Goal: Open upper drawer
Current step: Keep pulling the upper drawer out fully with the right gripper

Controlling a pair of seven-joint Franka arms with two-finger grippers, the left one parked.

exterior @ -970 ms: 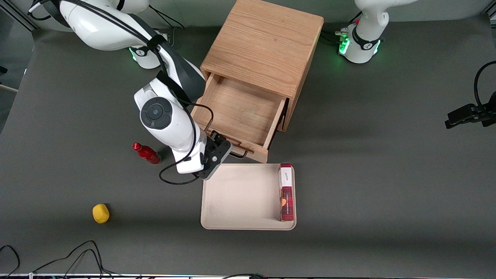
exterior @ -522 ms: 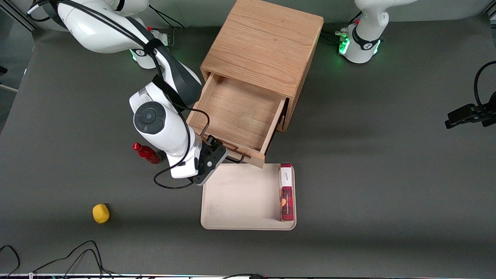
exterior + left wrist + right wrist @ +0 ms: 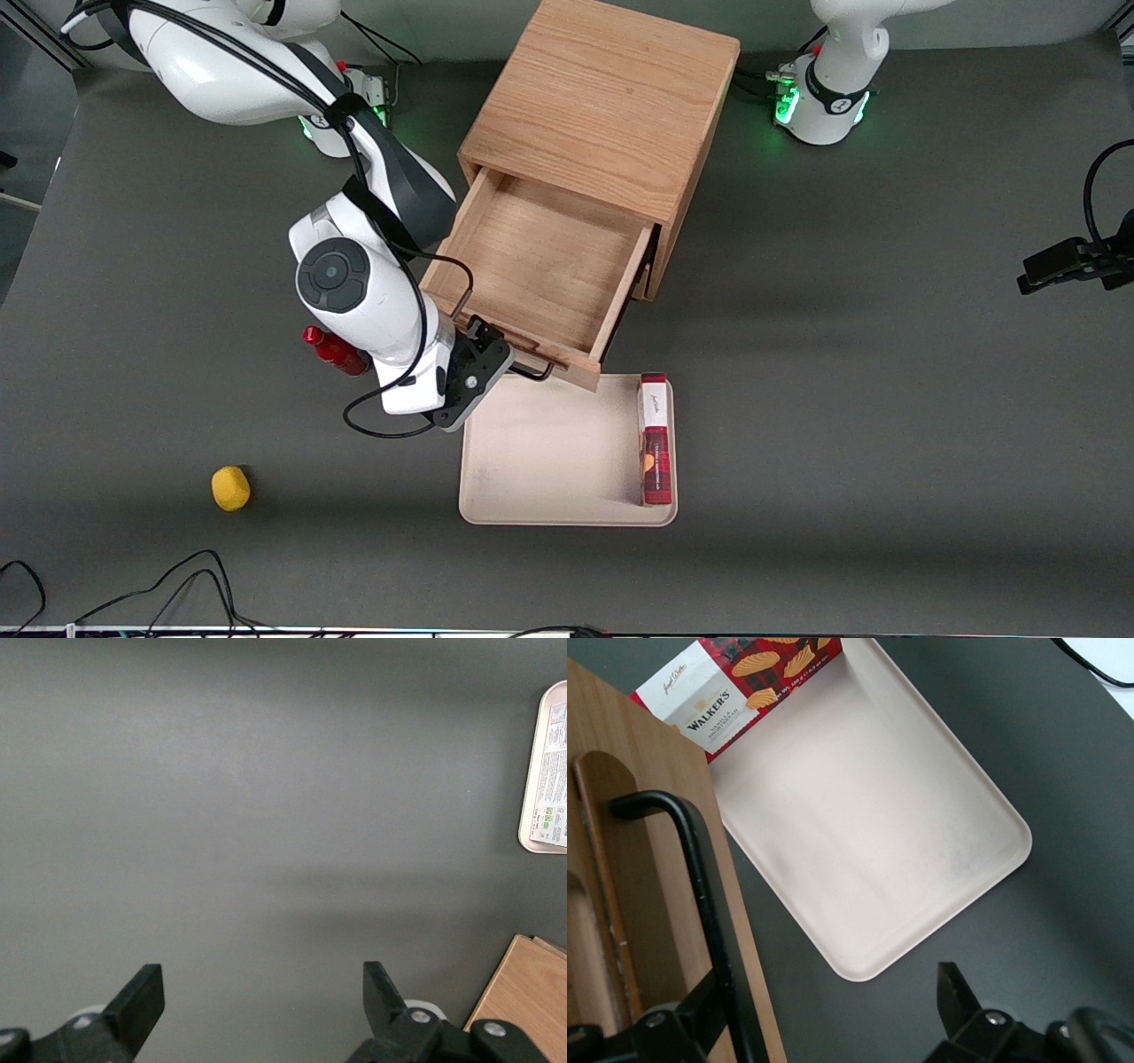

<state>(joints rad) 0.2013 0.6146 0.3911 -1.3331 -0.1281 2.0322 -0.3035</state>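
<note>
The upper drawer (image 3: 540,266) of the light oak cabinet (image 3: 602,97) stands pulled well out, and its inside is bare. Its thin black wire handle (image 3: 534,372) points toward the front camera. My right gripper (image 3: 492,354) is at the handle's end nearer the working arm's side. In the right wrist view the handle (image 3: 700,868) runs along the drawer's front (image 3: 629,815) and crosses one finger of the gripper (image 3: 828,983). The other finger (image 3: 954,992) is far from it, so the gripper is open and hooked on the bar. The bottom drawer is hidden.
A beige tray (image 3: 532,496) lies just in front of the drawer, with a red shortbread box (image 3: 656,443) on its edge; both show in the right wrist view (image 3: 859,815), (image 3: 735,673). A red bottle (image 3: 337,353) stands beside my arm. A yellow object (image 3: 230,487) lies nearer the camera.
The upper drawer has slid farther out toward the front camera. My gripper has moved with its handle the same way, and now partly hides the red bottle.
</note>
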